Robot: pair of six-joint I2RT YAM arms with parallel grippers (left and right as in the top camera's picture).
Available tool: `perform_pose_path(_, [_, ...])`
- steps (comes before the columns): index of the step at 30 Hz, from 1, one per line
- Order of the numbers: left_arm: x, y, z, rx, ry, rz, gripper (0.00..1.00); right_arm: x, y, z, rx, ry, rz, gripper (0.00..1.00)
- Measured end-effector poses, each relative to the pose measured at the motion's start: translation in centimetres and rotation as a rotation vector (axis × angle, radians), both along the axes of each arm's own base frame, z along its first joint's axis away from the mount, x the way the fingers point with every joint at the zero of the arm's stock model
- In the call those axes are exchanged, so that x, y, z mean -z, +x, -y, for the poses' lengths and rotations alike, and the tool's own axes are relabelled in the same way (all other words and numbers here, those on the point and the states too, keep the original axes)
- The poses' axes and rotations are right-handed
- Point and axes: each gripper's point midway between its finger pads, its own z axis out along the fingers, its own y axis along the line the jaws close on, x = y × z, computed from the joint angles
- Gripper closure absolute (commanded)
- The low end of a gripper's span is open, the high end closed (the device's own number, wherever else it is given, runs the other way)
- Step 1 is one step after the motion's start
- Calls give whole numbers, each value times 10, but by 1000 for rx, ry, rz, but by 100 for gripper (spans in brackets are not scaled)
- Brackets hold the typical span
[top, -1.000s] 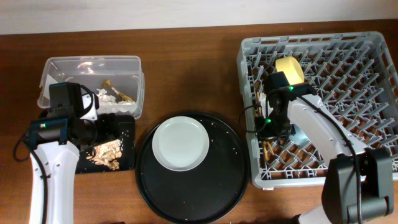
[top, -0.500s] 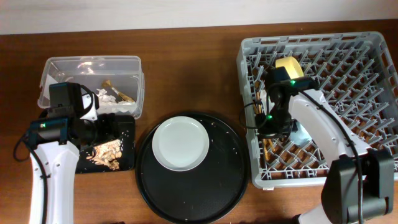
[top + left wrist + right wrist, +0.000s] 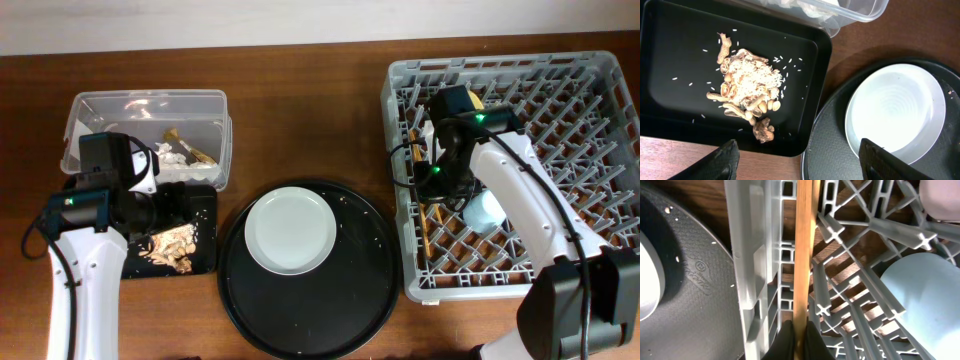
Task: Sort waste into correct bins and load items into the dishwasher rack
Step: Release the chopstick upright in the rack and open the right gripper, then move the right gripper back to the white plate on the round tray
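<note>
Our right gripper (image 3: pixel 795 339) is pinched narrow on one of the wooden chopsticks (image 3: pixel 804 255), which run along the left wall inside the dishwasher rack (image 3: pixel 600 70) at the counter's right edge, near the light blue cup (image 3: pixel 920 295). Our left gripper (image 3: pixel 801 162) hangs wide open near the left edge, above the shallow black tray (image 3: pixel 670 115) holding the food scraps (image 3: pixel 747 87). We see the clear tub (image 3: pixel 150 100) toward the back left corner, and the plate (image 3: pixel 291 231) on the round black tray (image 3: pixel 370 290) mid-counter.
</note>
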Motion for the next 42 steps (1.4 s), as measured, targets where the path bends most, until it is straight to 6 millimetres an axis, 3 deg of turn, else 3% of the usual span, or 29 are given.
perform_pose_path(1, [0, 0, 0, 0, 0, 0, 24, 0, 0, 0, 5, -2, 1, 65])
perform_pose_path(3, [0, 0, 0, 0, 0, 0, 24, 0, -1, 1, 4, -4, -2, 60])
perform_pose_path(12, [0, 0, 0, 0, 0, 0, 24, -1, -6, 1, 8, -6, -24, 57])
perform_pose_path(15, [0, 0, 0, 0, 0, 0, 24, -24, 7, -7, 6, 36, 25, 54])
perform_pose_path(18, [0, 0, 0, 0, 0, 0, 24, -67, 32, -45, -73, 140, 167, 45])
perform_pose_path(22, [0, 0, 0, 0, 0, 0, 24, -72, 18, -118, -266, 217, 208, 44])
perform_pose_path(25, [0, -1, 0, 0, -1, -5, 24, -47, -3, -158, -364, 217, 146, 44])
perform_pose_path(27, [1, -2, 0, 0, -1, -7, 24, -9, -16, -169, -360, 163, 46, 44])
perform_pose_path(34, [1, -2, 0, 0, -1, -8, 24, 74, -28, -169, -322, 47, -161, 48])
perform_pose_path(38, [1, -2, 0, 0, -1, -7, 24, 100, -33, -170, -318, 26, -222, 58])
perform_pose_path(42, [1, -2, 0, 0, -1, -7, 24, 102, -31, -175, -307, 39, -212, 62])
